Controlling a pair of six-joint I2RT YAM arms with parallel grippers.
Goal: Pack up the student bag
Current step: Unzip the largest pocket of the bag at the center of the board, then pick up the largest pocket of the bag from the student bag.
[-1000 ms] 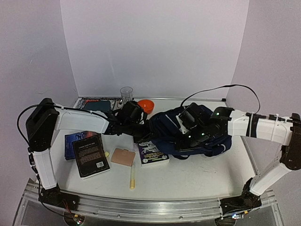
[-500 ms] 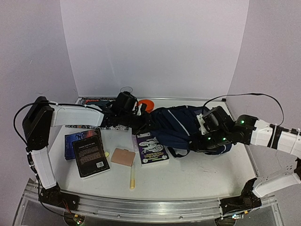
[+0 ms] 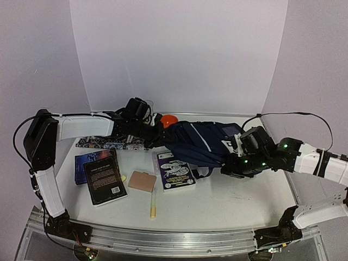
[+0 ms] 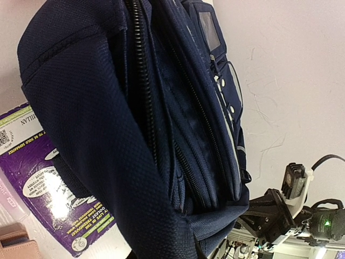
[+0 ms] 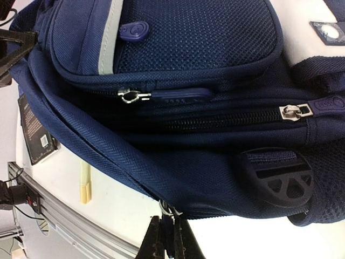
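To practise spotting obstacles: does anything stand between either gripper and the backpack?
Nothing visible does. The left gripper is shut on one end of the backpack, the right gripper on the other, so both touch it.

Centre: student bag (image 3: pixel 198 142), lying left to right across the table (image 3: pixel 228 201).
Near side: paperback (image 3: pixel 175 171), just before the bag.
Left: top book (image 3: pixel 105 179) overlapping lower book (image 3: pixel 84 159); wallet (image 3: pixel 142 181) between them and the paperback.
Front: pen (image 3: pixel 153 205).
Behind: bowl (image 3: pixel 170 118).
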